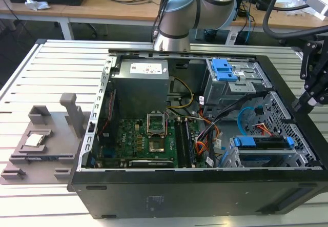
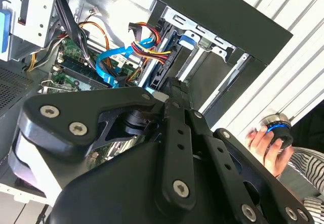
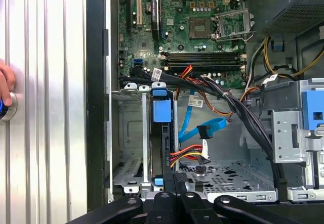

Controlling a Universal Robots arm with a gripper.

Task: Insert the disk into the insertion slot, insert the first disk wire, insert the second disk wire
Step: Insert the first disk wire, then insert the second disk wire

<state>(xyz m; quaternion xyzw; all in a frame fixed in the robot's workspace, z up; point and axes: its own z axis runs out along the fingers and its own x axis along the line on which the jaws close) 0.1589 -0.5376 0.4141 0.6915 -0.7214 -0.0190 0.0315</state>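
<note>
**The disk (image 1: 261,144) sat in the insertion slot, with both wires loose beside it**

Taking the open computer case (image 1: 179,186) in the exterior view as a clock face, the disk lay at about four o'clock. Its blue caddy was bedded in the insertion slot (image 1: 241,159) of the silver perforated cage. The taller cage holding the bare blue bracket (image 1: 224,70) stood at one o'clock, and the motherboard (image 1: 148,140) at seven o'clock.

In the first wrist view the gripper (image 3: 175,177) was just at the end of the disk. Its jaws were drawn together and nothing was seen between them. Whether it touched the caddy could not be told.

The first disk wire (image 3: 190,155) ended in its plug just beside the disk, apparently unplugged. The second disk wire (image 3: 205,128) curled near it, and its dark plug also seemed free. A person's hand (image 2: 263,143) rested on a blue-ringed button (image 2: 277,128) on the slatted table (image 1: 31,73), well apart from the case.

The step in hand looked like the final seating of the disk, which seemed home or nearly so. To do it well, the push had to run straight along the cage rails. It needed to bear on the caddy frame rather than on the drive body, with light, steady force and no twist. A skewed caddy would probably jam against the sheet metal. Both plugs lay near enough to be pinched between caddy and cage, so they needed to stay clear of that gap
</note>
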